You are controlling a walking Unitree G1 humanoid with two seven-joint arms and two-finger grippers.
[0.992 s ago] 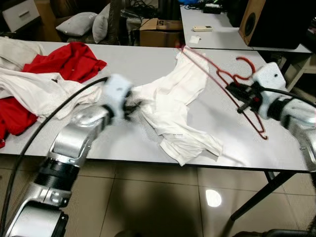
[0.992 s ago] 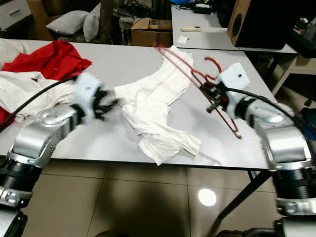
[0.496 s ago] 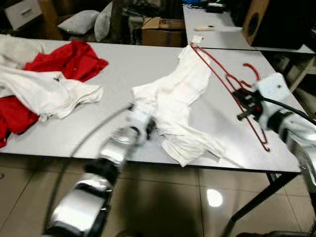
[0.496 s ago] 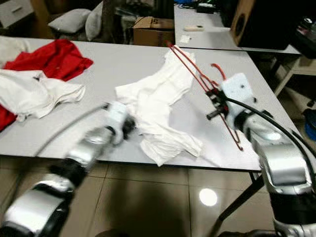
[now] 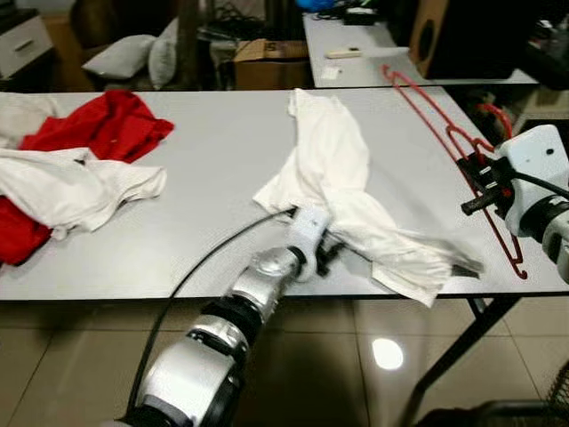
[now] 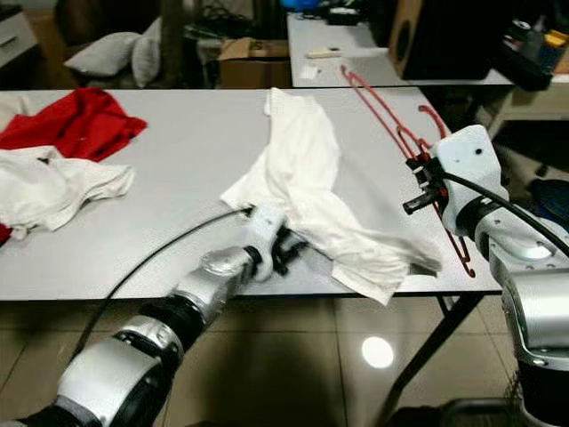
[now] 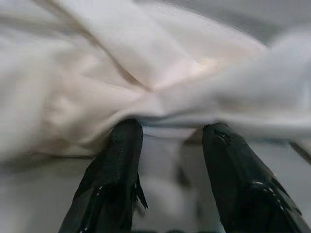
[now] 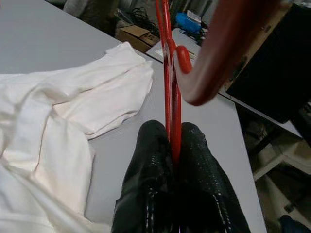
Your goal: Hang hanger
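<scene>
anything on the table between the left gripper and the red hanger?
Yes: the white garment stretches across the grey table from the left gripper toward the red hanger clamped in the right gripper, seen in both eye views.

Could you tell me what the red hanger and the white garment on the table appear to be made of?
The red hanger looks like smooth, glossy plastic: the right wrist view shows a rounded, shiny hook above the right gripper clamped on it. The white garment looks like soft matte fabric, possibly cotton, since it creases and folds limply at the left gripper.
</scene>
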